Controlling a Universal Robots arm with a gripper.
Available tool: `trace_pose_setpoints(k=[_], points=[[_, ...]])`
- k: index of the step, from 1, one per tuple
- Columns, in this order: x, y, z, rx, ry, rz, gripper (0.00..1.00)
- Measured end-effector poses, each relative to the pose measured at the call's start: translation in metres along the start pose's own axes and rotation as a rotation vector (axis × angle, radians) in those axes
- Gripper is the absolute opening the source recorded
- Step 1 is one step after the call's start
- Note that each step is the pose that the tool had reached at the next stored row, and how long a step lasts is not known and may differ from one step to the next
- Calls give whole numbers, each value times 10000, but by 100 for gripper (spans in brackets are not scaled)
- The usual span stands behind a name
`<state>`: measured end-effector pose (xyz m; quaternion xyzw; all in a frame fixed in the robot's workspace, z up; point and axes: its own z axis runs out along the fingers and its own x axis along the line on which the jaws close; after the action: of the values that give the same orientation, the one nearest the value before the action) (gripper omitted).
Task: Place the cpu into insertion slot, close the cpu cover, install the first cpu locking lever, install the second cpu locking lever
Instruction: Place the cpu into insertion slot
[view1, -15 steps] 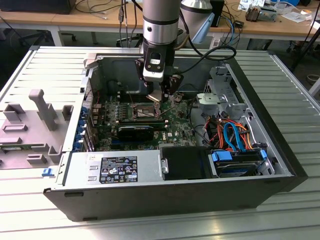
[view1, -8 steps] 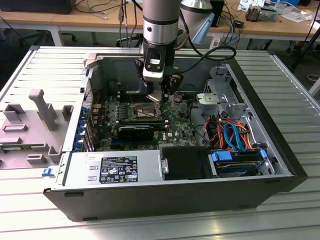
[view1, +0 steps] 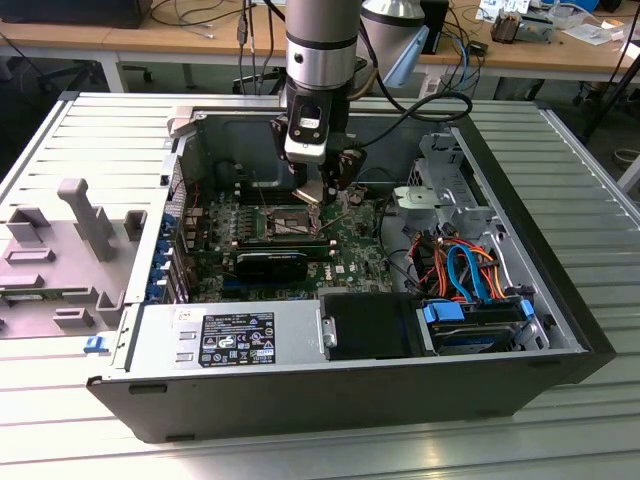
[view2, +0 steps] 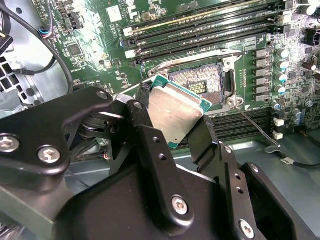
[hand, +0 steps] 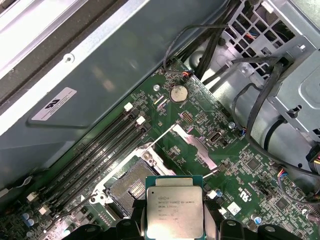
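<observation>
The cpu (view2: 175, 112) is a flat square chip with a dull silver lid on a green-edged base. It is gripped at two opposite edges between the jaws and held over one edge of the slot (view2: 200, 86), not seated. The slot (view1: 285, 222) lies open near the middle of the exterior view, its dark contact bed bare. The cover (hand: 195, 146), a silver frame, is swung up beside the slot. A thin wire lever (view2: 254, 125) angles away from the slot.

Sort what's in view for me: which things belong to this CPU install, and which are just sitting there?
Job: gripper holding the cpu, open socket, open cpu cover, locking lever.
Just there: memory slots, coin battery, power supply, blue cables.
</observation>
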<state>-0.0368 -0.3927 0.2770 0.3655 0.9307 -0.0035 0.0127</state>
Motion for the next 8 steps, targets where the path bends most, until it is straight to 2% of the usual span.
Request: trace_pose_setpoints(k=[8], points=[[0,0,0,2,0,78,54]])
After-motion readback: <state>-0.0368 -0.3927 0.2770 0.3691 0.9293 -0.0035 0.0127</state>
